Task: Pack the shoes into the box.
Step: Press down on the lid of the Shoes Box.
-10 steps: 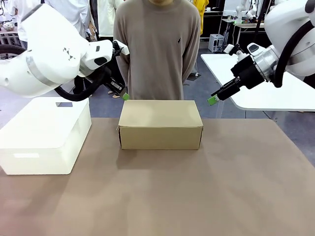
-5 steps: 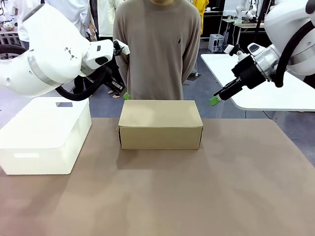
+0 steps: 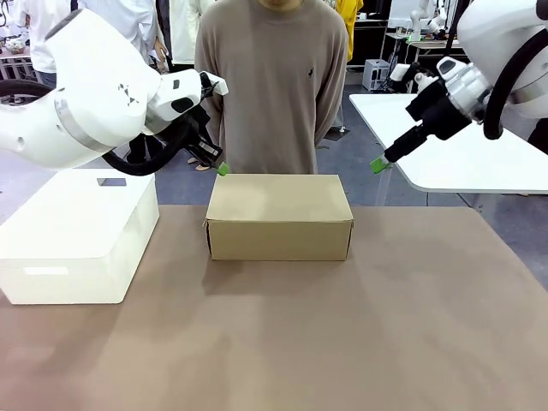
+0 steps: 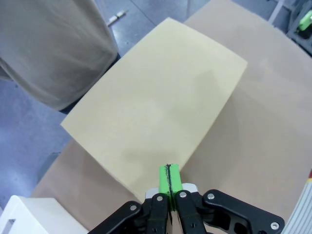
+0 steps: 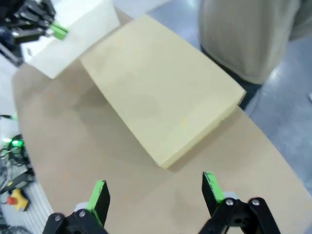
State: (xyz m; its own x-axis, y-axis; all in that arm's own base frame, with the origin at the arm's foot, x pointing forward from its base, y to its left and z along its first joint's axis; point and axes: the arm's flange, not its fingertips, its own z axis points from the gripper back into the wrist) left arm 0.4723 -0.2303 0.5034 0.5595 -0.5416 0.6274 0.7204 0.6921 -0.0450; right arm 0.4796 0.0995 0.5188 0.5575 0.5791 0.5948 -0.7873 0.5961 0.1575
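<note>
One tan box [image 3: 279,216] on table [image 3: 342,325], lid closed; white box [image 3: 77,235] beside

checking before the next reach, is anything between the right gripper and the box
Nothing visible. The open right gripper hangs in the air off the closed tan box, with bare table around it. The shut left gripper hangs above the box's near left corner.
</note>
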